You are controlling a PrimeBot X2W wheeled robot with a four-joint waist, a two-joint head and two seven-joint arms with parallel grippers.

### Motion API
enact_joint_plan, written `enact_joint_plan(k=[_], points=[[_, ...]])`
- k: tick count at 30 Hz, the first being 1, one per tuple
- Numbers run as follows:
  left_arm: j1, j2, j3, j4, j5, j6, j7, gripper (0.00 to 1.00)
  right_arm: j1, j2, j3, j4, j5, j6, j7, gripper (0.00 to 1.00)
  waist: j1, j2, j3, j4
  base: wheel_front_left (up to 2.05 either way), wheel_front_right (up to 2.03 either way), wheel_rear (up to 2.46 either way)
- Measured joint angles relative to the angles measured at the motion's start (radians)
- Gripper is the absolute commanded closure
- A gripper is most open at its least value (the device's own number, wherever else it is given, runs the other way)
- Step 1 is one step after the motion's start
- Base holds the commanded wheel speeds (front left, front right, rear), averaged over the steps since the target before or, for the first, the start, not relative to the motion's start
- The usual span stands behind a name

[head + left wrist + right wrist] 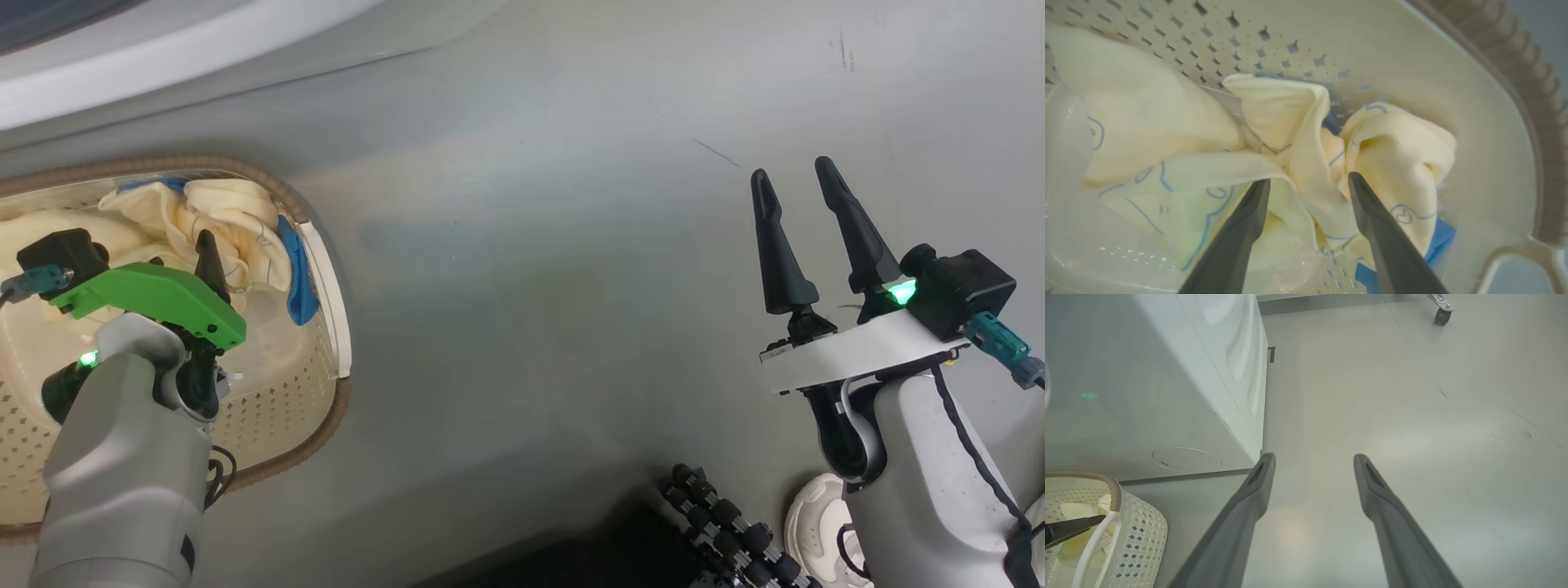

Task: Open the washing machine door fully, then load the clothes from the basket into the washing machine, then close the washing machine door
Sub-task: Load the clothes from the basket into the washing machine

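While the left end effector (1309,181) hangs wide open and empty inside the basket (1474,106), tips straddling a fold of the clothes (1286,122) heaped there, it should press deeper before closing, gathering several layers; the right end effector (792,171) stands open and empty, well outside the basket.

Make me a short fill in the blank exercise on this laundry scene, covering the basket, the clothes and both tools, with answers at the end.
1. The soft cream-yellow clothes with blue trim lie ____ the cream perforated plastic basket with a brown woven-look rim.
2. The left tool, aimed at them, is not shut but ____.
3. The right tool, over the grey floor, holds ____.
Missing words: inside; open; nothing.
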Motion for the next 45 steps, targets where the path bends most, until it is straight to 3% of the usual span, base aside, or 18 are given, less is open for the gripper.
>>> enact_joint_plan(k=[26,27,29,30,32,34,45], points=[[-0.096,0.010,-0.022,0.099,0.025,0.001,-0.062,0.00,-0.032,-0.005,-0.008,-0.023,0.000,0.000,0.000,0.00,0.0000,0.0000,0.079,-0.001,0.00,0.00,0.00],[-0.097,0.010,-0.024,0.103,0.026,0.001,-0.066,0.04,-0.032,-0.006,-0.008,-0.023,0.000,0.000,0.000,0.00,0.0000,0.0000,0.080,-0.001,0.00,0.00,0.00],[-0.099,0.010,-0.027,0.112,0.033,0.001,-0.074,0.41,-0.032,-0.007,-0.012,-0.023,0.000,0.000,0.000,0.00,0.0000,0.0000,0.082,0.000,0.00,0.00,0.00],[-0.099,0.009,-0.028,0.117,0.035,0.001,-0.081,0.53,-0.032,-0.008,-0.014,-0.023,0.000,0.000,0.000,0.00,0.0000,0.0000,0.083,0.001,0.00,0.00,0.00],[-0.100,0.008,-0.030,0.123,0.041,0.001,-0.092,0.64,-0.034,-0.008,-0.017,-0.023,0.000,0.000,0.000,0.00,0.0000,0.0000,0.084,0.003,0.00,0.00,0.00],[-0.100,0.006,-0.031,0.128,0.042,0.001,-0.102,1.00,-0.038,-0.008,-0.019,-0.023,0.000,0.000,0.000,0.00,0.0000,0.0000,0.084,0.006,0.00,0.00,0.00],[-0.097,-0.007,-0.030,0.156,0.042,-0.009,-0.182,1.00,-0.051,-0.008,-0.034,-0.014,-0.002,0.000,0.000,0.00,0.0000,0.0000,0.052,0.029,0.00,0.00,0.00]])
